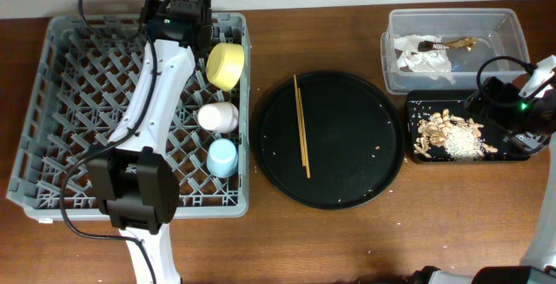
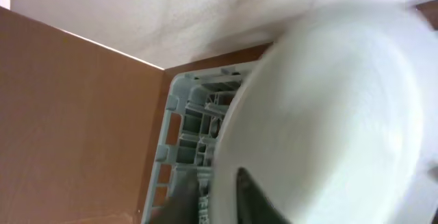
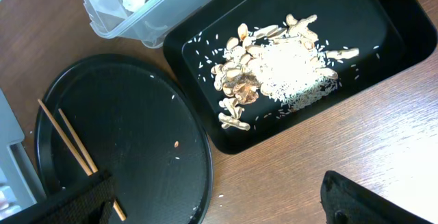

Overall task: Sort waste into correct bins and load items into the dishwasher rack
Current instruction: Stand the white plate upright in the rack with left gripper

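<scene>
My left gripper (image 1: 186, 16) is over the far edge of the grey dishwasher rack (image 1: 61, 119). In the left wrist view it (image 2: 217, 200) is shut on the rim of the white plate (image 2: 328, 114), which stands on edge above the rack's corner (image 2: 188, 125). The yellow bowl (image 1: 226, 65), white cup (image 1: 217, 116) and blue cup (image 1: 223, 157) sit in the rack. The chopsticks (image 1: 301, 126) lie on the round black tray (image 1: 347, 180). My right gripper (image 1: 508, 102) (image 3: 219, 207) is open and empty above the table, near the food scraps (image 3: 274, 70).
The clear tub (image 1: 504, 23) at the back right holds the white tissue (image 1: 423, 56) and the brown-gold wrapper (image 1: 460, 43). The shallow black tray (image 1: 417, 106) in front of it holds the scraps (image 1: 450, 135). A few crumbs lie on the round tray.
</scene>
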Available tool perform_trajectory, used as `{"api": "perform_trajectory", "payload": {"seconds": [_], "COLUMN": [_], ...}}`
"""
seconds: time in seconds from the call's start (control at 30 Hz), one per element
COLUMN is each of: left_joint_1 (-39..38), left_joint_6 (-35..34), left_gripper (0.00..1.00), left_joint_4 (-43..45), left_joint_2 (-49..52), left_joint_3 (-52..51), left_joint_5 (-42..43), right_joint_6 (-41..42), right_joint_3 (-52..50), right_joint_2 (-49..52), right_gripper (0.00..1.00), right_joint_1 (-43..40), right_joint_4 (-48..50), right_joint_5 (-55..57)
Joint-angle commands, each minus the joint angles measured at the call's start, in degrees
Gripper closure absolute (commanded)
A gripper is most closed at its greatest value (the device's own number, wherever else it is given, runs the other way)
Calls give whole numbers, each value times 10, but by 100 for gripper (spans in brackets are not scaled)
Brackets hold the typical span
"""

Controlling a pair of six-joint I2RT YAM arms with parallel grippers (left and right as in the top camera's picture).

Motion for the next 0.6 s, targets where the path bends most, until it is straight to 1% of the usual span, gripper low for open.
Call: {"api": "perform_trajectory", "payload": {"seconds": [0.0,0.03,0.07,0.13,0.17,0.2,0.23,0.27,0.3,0.33,0.37,0.4,0.47,0.5,0.53,0.57], "left_joint_1": [-2,-2,-2,-5,-5,-5,-5,-3,2,20,35,84,175,219,271,310], "left_joint_6": [2,1,-28,-37,-51,-66,-82,-108,-134,-167,-178,-202,-205,-205,-205,-205], "left_gripper": [53,49,49,49,49,49,50,69,85,88,88,88,87,83,80,79], "left_joint_4": [-11,-18,-28,-37,-42,-48,-59,-69,-69,-77,-93,-139,-190,-204,-224,-226], "left_joint_2": [5,5,5,4,4,4,4,4,4,1,-2,-9,-9,-9,-4,5], "left_joint_3": [4,4,4,5,5,5,5,4,4,22,45,118,195,199,193,182], "left_joint_5": [66,107,132,160,160,182,250,326,358,400,439,546,669,702,746,791], "right_joint_6": [-6,-6,-6,-6,-6,-6,-6,-6,-6,-7,-7,-7,-7,-7,-7,-7], "right_joint_3": [0,0,0,0,0,0,0,0,0,0,0,0,0,0,0,0], "right_joint_2": [-7,-7,-7,-7,-7,-7,-7,-7,-7,-7,-7,-7,-7,-7,-7,-7], "right_gripper": [3,3,3,3,3,3,3,3,3,3,3,3,3,3,3,3], "right_joint_1": [2,2,2,2,2,2,2,2,2,2,2,2,2,2,2,2], "right_joint_4": [-2,-2,-2,-2,-3,-4,-4,-4,-4,-4,-4,-4,-4,-4,-4,-4], "right_joint_5": [5,5,5,5,5,5,5,5,5,5,5,5,5,5,5,5]}}
